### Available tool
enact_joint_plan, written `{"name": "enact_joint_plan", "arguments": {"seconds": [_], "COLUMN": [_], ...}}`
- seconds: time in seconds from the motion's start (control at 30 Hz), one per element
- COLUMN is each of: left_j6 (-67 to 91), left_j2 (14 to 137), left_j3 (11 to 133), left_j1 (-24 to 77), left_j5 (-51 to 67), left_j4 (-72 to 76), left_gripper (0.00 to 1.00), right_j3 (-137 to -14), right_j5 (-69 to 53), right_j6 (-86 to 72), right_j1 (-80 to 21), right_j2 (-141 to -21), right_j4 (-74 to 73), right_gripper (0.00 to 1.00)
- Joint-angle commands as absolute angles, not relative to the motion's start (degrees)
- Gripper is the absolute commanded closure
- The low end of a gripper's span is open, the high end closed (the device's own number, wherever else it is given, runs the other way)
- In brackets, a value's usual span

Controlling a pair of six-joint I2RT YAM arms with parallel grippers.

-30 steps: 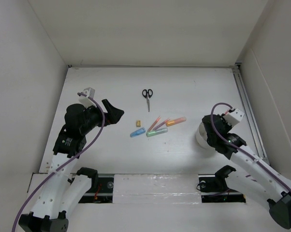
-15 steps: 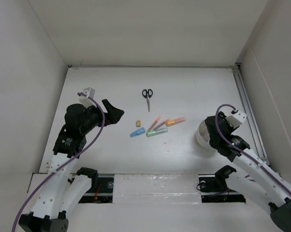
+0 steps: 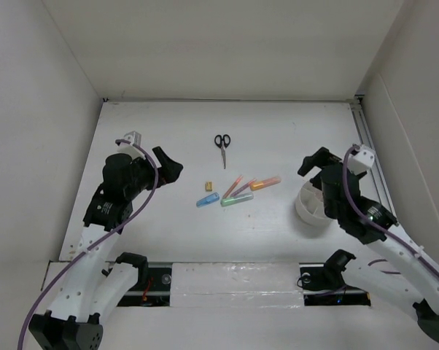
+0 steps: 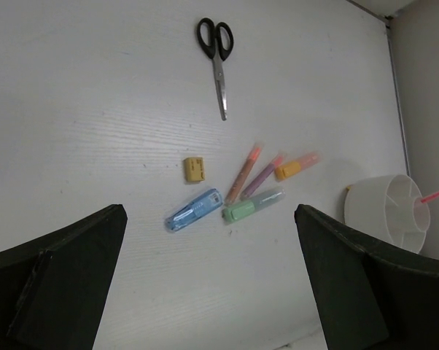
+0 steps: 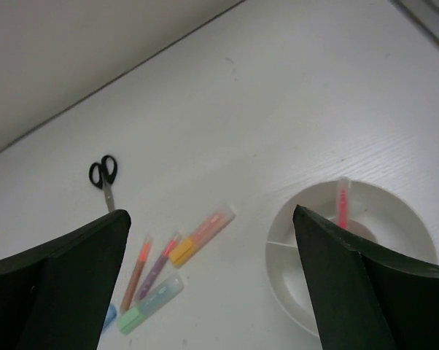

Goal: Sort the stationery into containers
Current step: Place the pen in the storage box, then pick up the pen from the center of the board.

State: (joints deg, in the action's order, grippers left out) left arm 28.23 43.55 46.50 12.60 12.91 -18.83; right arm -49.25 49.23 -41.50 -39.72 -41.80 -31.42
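Black-handled scissors (image 3: 222, 143) lie at the back of the table. In the middle lie a yellow block (image 3: 208, 187), blue marker (image 3: 207, 200), green marker (image 3: 236, 198), orange pen (image 3: 232, 186), purple pen (image 3: 243, 187) and orange marker (image 3: 265, 183). The round white cup (image 3: 305, 211) stands on the right, and a red pen (image 5: 343, 204) leans inside it. My right gripper (image 3: 316, 166) hangs open and empty above the cup's far-left side. At the left my left gripper (image 3: 170, 164) is open and empty, and its view takes in the markers (image 4: 194, 210) and the cup (image 4: 380, 211).
White walls close in the table on three sides. A metal rail (image 3: 374, 164) runs along the right edge behind the cup. The arm bases and a strip of tape (image 3: 234, 281) sit at the near edge.
My right gripper has gone from nearly shut to open and risen from the cup, leaving the red pen inside. The left arm has shifted only slightly.
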Motion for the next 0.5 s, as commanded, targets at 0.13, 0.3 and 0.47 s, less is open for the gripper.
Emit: {"name": "enact_joint_plan", "arguments": {"seconds": [0.13,0.3,0.47], "left_j6": [29.97,30.5,30.5], "left_j2": [44.38,44.38,43.86], "left_j3": [48.34,47.81,47.29], "left_j1": [10.46,10.46,10.46], "left_j5": [5.45,4.92,4.31], "left_j4": [-21.01,-21.01,-21.01], "left_gripper": [0.0,0.0,0.0], "right_j3": [-59.48,-63.98,-69.32], "right_j5": [47.63,47.3,39.38], "right_j6": [-39.29,-37.1,-38.39], "right_j1": [-48.33,-50.63,-48.78], "right_j2": [-60.45,-71.0,-81.54], "right_j4": [-31.11,-24.63,-15.81], "right_gripper": [0.0,0.0,0.04]}}
